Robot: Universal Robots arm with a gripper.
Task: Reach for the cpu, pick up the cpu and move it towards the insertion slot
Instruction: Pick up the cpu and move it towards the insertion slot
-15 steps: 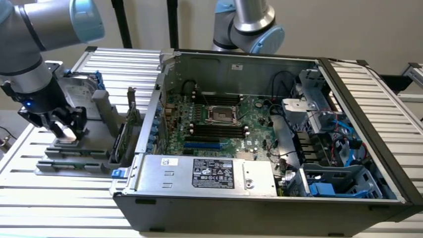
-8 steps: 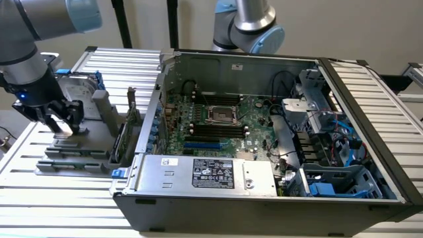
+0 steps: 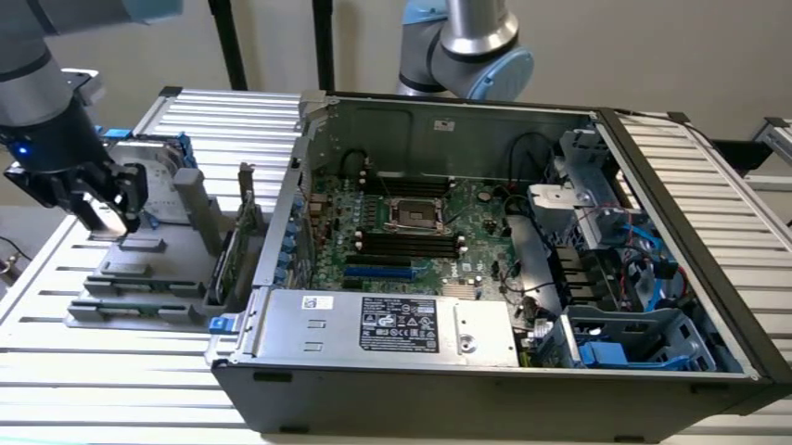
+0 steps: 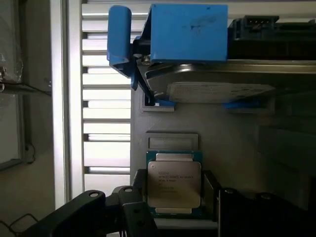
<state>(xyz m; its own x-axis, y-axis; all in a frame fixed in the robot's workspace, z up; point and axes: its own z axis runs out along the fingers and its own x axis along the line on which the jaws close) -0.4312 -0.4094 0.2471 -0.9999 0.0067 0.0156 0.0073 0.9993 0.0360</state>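
1. The cpu (image 4: 174, 183) lies flat, metal top up with its printed text showing, held between my fingers above the grey fixture (image 4: 237, 143).
2. My gripper (image 4: 176, 196) holds the cpu. My fingers (image 4: 136, 207) are apart, one at each of two opposite edges of the chip, with the chip between them. The pads touch the edges.
3. The cpu is out of its recess and is lifted.
4. Further along the same fixture stands the hard drive (image 4: 222, 91), silver, with its blue bracket (image 4: 190, 32) above it.
5. In the exterior view the fixture sits on the slatted table (image 3: 236, 116), just beside the open computer case (image 3: 693, 185), at the exterior view's left.
6. The insertion slot (image 3: 415, 214) is on the motherboard (image 3: 477, 209) inside the case. It is a square socket with a metal frame and a dark centre, well apart from my gripper.
7. The long black memory slots (image 3: 402, 246) run just beside the socket, on its near side.
8. The power supply (image 3: 384, 324), with a labelled top, lies at the near edge of the case.
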